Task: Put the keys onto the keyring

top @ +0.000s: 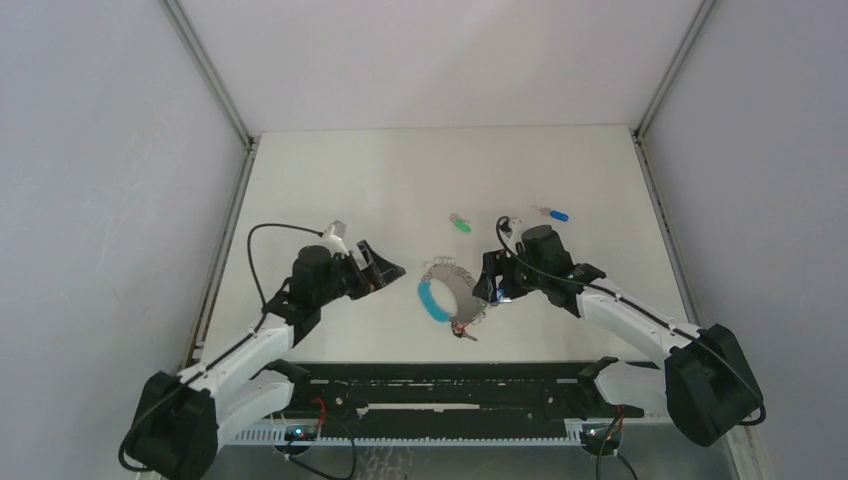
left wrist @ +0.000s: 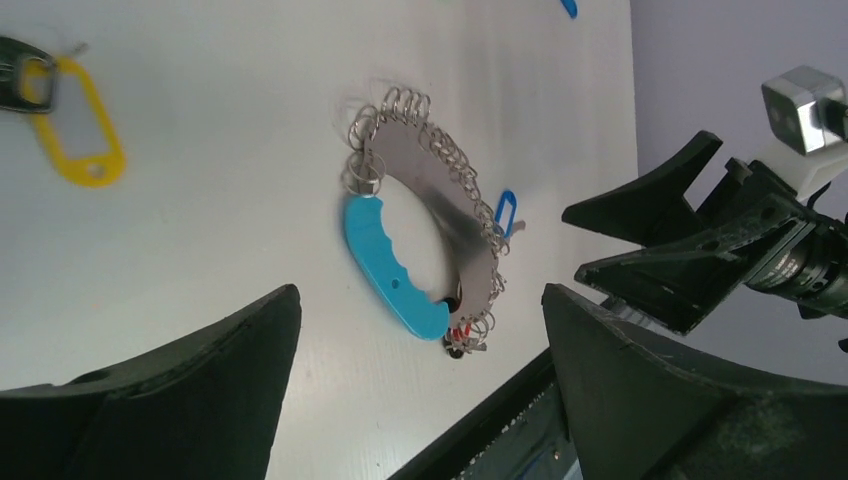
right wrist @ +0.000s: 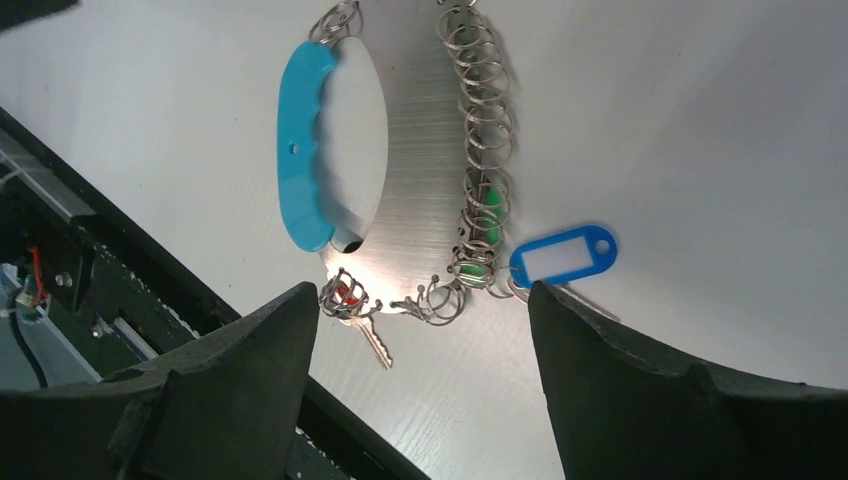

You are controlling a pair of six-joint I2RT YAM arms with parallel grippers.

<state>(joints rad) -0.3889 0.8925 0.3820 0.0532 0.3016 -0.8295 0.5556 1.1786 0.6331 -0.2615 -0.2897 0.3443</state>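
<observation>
Your right end effector (right wrist: pixel 422 290) gapes wide and empty over the keyring (right wrist: pixel 420 150), a brushed-steel crescent with a scalloped turquoise grip, flat on the matte white surface (right wrist: pixel 700 120). Your left end effector (top: pixel 383 262) is equally wide beside it. The green key (top: pixel 460 226) and blue key (top: pixel 558 215) lie beyond.

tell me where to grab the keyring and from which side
Probably the turquoise handle, from above with the left gripper, which is open on that side. The keyring lies flat; the handle is its thickest part, and one finger can drop into the central opening. The opposite arc is crowded with small loose rings.
</observation>
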